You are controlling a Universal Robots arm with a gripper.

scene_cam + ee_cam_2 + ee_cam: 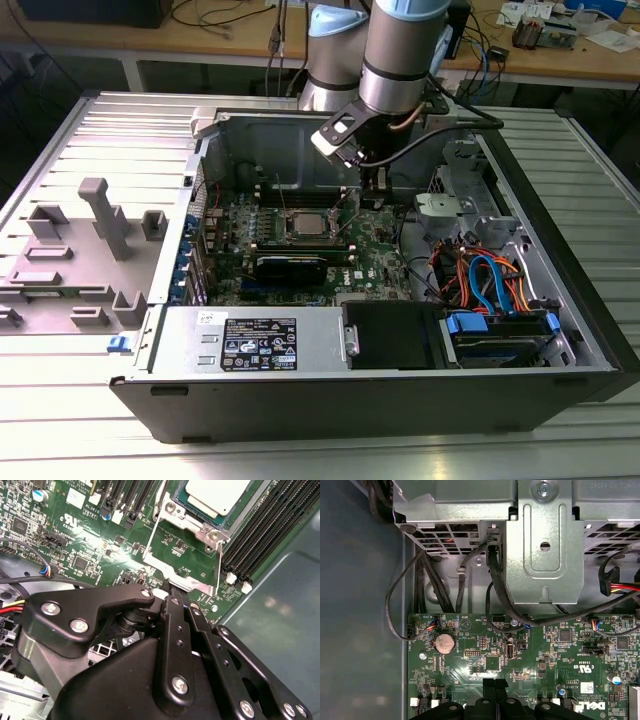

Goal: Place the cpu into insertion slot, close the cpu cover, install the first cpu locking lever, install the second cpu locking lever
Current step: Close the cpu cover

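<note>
The cpu (217, 492), a flat square with a silvery top, lies in the insertion slot (192, 522), whose silver rim frames it. In the exterior view the cpu (304, 226) sits mid-motherboard inside the open case. The cpu cover (182, 577), a thin silver frame, stands tilted up from the slot's edge, and green board shows through its window. My gripper (172, 594) is shut with its black fingers pressed together, tips right at the cover's raised edge. The shut gripper (495, 684) hangs low over the board, on the exterior view's right of the slot (372, 195).
Long black memory slots (265, 535) run beside the socket, with the grey case wall (280, 625) just past them. A metal drive cage (545, 545) and black cables (495, 580) stand ahead. A black card (290, 265), power supply (250, 345) and blue and orange cables (490, 280) fill the case.
</note>
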